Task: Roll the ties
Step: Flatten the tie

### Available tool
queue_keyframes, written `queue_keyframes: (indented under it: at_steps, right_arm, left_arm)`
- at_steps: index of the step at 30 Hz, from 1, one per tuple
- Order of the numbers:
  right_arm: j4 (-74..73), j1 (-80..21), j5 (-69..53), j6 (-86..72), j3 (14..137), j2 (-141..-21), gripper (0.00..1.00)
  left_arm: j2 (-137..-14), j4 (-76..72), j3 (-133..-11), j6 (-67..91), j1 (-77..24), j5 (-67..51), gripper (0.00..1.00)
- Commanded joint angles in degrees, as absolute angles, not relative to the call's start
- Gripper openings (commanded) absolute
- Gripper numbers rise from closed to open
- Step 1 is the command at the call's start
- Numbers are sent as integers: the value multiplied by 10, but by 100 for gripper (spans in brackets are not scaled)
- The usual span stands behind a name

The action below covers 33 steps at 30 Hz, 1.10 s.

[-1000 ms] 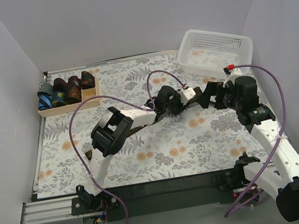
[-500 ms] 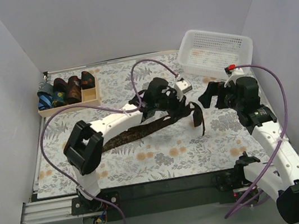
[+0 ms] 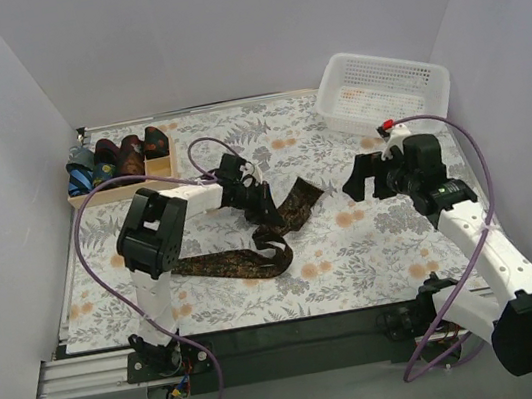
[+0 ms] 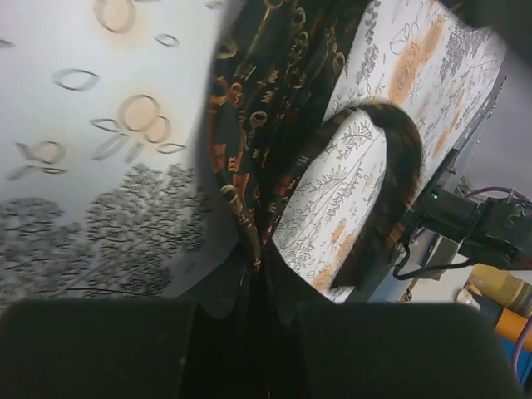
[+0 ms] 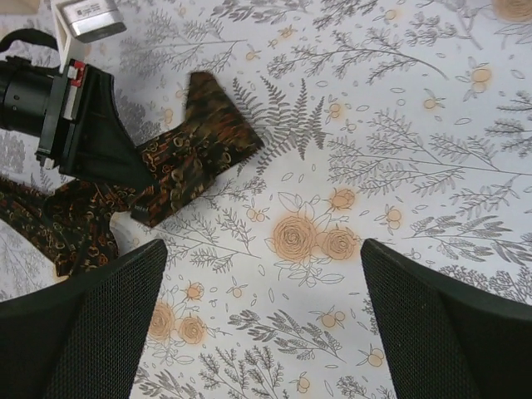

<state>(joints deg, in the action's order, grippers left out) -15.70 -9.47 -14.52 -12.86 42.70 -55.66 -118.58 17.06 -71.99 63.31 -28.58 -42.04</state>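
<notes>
Dark brown-black fabric with small orange-green figures: one necktie [image 3: 218, 264], unrolled, on the floral table cover [image 3: 376, 253], right of the wooden tray [image 3: 123, 192] and nearer the arm bases.

Lie: the narrow length runs roughly parallel to the tray's front wall, then bends into a loop and doubles back. The broad pointed end is the part farthest right of the tray.

Left gripper [image 3: 266, 210]: clenched on the necktie at a fold beside the loop. In the left wrist view the cloth is pinched between closed jaws and the loop arches clear of the cover.

Right gripper [image 3: 362, 179]: released, jaws spread wide, grasping nothing. It hovers farther right of the tray than the broad end, which lies to its left, near but apart.

Judgement: rolling needs a free end. The right arm is free near the broad end, while the left holds the tie right beside that end, so the start probably falls to the right.

Also present: rolled ties [image 3: 123, 156] in the tray, and a white mesh basket [image 3: 387, 69] well right of the tray.
</notes>
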Motion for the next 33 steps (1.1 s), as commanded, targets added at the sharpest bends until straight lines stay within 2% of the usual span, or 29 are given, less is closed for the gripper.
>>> queue_keyframes:
  at_steps: [1,2,4,5,9,10,13,16,24,33]
  right_arm:
    - [-156,-129,-170,-96,458,-582,88]
    - [-156,-137,-170,-93,461,-598,88]
    - [-156,-158,-171,-83,467,-616,88]
    - [-149,-167,-170,-79,469,-635,87]
    - [-140,-208,-155,-68,495,-692,86]
    - [-136,-221,-151,-67,499,-702,86]
    - [-113,-242,-146,-62,509,-735,83]
    - [-113,-260,-149,-55,526,-771,81]
    - [-161,-292,-128,-86,503,-801,78]
    - [-202,-347,-85,-171,471,-809,61]
  left_arm:
    - [-1129,165,-718,668,-294,-432,7]
    - [-1128,167,-712,665,-293,-413,14]
    - [-1121,178,-711,660,-291,-394,23]
    - [-1119,184,-715,657,-291,-371,32]
    - [-1102,230,-736,633,-289,-312,47]
    - [-1083,241,-737,624,-289,-297,57]
    - [-1026,260,-733,609,-289,-227,73]
    - [-984,278,-717,595,-287,-152,82]
    - [-800,274,-607,557,-283,22,85]
    - [-628,200,-461,541,-270,221,82]
